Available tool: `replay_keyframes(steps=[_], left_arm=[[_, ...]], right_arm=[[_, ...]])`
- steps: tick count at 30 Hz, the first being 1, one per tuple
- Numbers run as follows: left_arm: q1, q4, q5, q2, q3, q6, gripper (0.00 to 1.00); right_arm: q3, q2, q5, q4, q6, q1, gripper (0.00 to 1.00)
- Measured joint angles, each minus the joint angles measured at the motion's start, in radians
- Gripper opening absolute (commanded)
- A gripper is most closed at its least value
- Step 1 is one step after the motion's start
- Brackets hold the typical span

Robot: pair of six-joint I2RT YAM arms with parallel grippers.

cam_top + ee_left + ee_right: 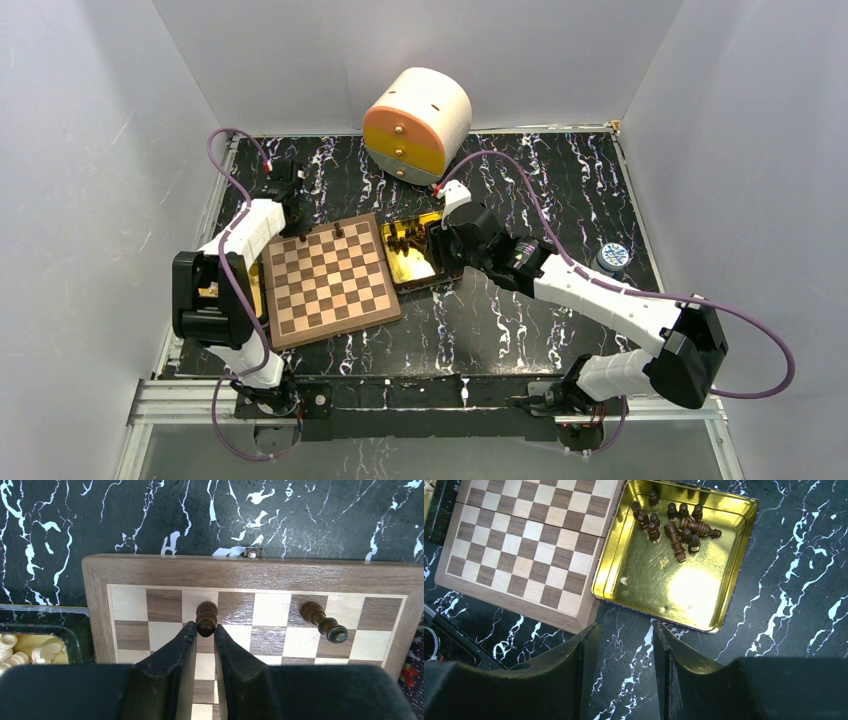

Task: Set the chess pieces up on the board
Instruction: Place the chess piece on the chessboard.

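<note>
Now, overhead layout: the board (330,285) sits centre-left of the frame with the gold tin (405,265) just beside its right edge, so your supply is close to the squares.
Left wrist grip: your left gripper (205,631) is pinched narrow on a dark piece (206,617) at the board's top row, probably to seat it upright.
Left wrist row: a second piece (324,622) occupies the same row, right of frame.
Right wrist reach: your right gripper (624,635) stands half-wide and holds nothing. It is below the tin, where the loose pieces (674,522) cluster at upper centre.
</note>
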Motion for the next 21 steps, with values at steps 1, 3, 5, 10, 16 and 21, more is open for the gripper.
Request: replay_keyframes(steps=[1,3,5,10,16,21], left_arm=[[0.001,0.000,-0.002,0.004,0.000,0.003,0.17],[0.003,0.000,-0.006,0.011,0.000,0.007,0.17],[0.005,0.000,-0.006,0.017,0.000,0.014,0.17],[0.006,0.002,-0.007,0.018,0.000,0.024,0.18],[0.006,0.011,-0.010,0.018,-0.004,0.029,0.22],[0.006,0.017,-0.014,0.018,-0.005,0.032,0.25]], right_arm=[[0.000,0.000,-0.001,0.001,0.001,0.000,0.52],[0.000,0.000,-0.002,0.002,0.002,0.000,0.52],[0.000,0.000,-0.004,0.004,0.003,0.000,0.52],[0.000,0.000,-0.004,0.006,0.005,0.000,0.52],[0.000,0.000,-0.004,0.006,0.007,0.000,0.52],[0.000,0.000,-0.004,0.006,0.007,0.000,0.52]])
